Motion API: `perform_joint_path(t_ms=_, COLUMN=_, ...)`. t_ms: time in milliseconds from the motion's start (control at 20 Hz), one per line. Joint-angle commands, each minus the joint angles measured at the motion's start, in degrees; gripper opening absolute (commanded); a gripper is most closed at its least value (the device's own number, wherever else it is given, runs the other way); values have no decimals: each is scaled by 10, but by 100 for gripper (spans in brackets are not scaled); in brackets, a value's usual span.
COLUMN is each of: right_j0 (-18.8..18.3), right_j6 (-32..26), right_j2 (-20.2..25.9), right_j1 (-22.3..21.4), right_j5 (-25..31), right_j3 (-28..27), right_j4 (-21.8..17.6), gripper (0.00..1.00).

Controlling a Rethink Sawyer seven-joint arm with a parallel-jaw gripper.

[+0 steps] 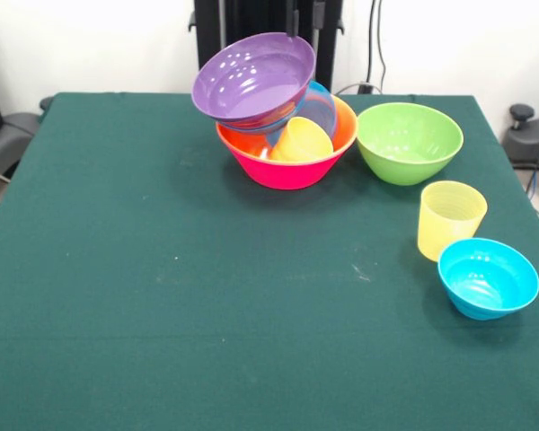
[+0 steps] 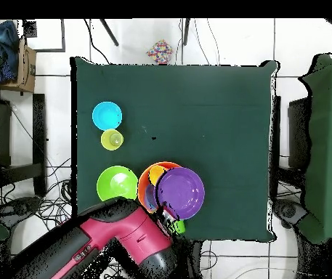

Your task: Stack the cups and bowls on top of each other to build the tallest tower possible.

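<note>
Purple bowl [image 1: 253, 77] tilted atop the tower [image 1: 286, 153], green bowl [image 1: 408, 140] loose just beside, gripper at the purple bowl's far rim, grip state impossible to tell.

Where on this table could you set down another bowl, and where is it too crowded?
Free: the near half of the green cloth and its whole left side. Crowded: the far middle, where the tower nearly touches the green bowl, and the right edge with the yellow cup against the small blue bowl.

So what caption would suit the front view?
Leaning tower of bowls beside a green bowl, pale yellow cup and small blue bowl.
</note>
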Motion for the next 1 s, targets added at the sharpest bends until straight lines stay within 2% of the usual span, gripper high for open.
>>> perform_joint_path(t_ms=50, right_j0=9, right_j6=81, right_j2=89, right_j1=25, right_j5=16, right_j3=-11, right_j4=-24, gripper=100)
perform_joint_path(t_ms=350, right_j0=26, right_j6=197, right_j2=54, right_j1=15, right_j5=-15, right_j3=-45, right_j4=-46, gripper=100)
perform_joint_path(t_ms=750, right_j0=40, right_j6=296, right_j2=25, right_j1=14, right_j5=-36, right_j3=-91, right_j4=-66, gripper=100)
perform_joint_path(t_ms=1000, right_j0=45, right_j6=337, right_j2=23, right_j1=26, right_j5=-28, right_j3=-114, right_j4=-70, gripper=100)
